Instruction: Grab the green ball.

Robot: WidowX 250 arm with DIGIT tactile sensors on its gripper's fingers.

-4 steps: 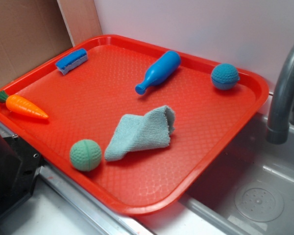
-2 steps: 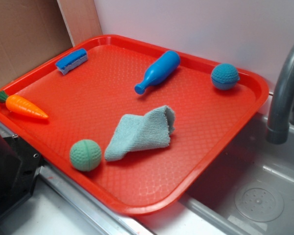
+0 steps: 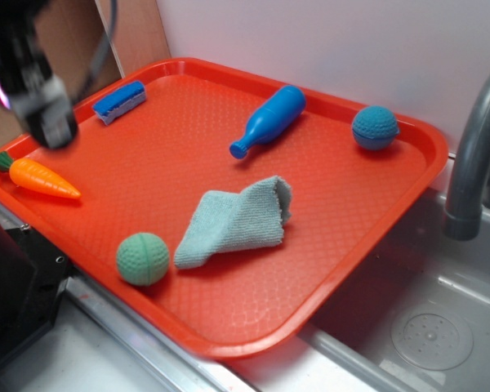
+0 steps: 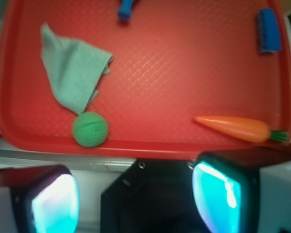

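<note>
The green ball (image 3: 142,258) lies near the front edge of the red tray (image 3: 229,347), just left of a folded grey-green cloth (image 3: 237,220). In the wrist view the green ball (image 4: 90,129) sits by the tray's near rim, up and to the left of my gripper (image 4: 140,199). The gripper's two fingers stand wide apart with nothing between them. In the exterior view the gripper (image 3: 51,126) is a dark blur above the tray's back left, over the carrot (image 3: 41,178) and far from the ball.
On the tray also lie a blue bottle (image 3: 269,120), a blue-teal ball (image 3: 374,127) at the back right and a blue brush (image 3: 119,101). A grey faucet (image 3: 474,147) and a sink (image 3: 425,318) are to the right. A black block (image 4: 150,204) sits below the tray's front edge.
My arm has come into the exterior view at the upper left, blurred by motion. The ball and cloth have stayed in place.
</note>
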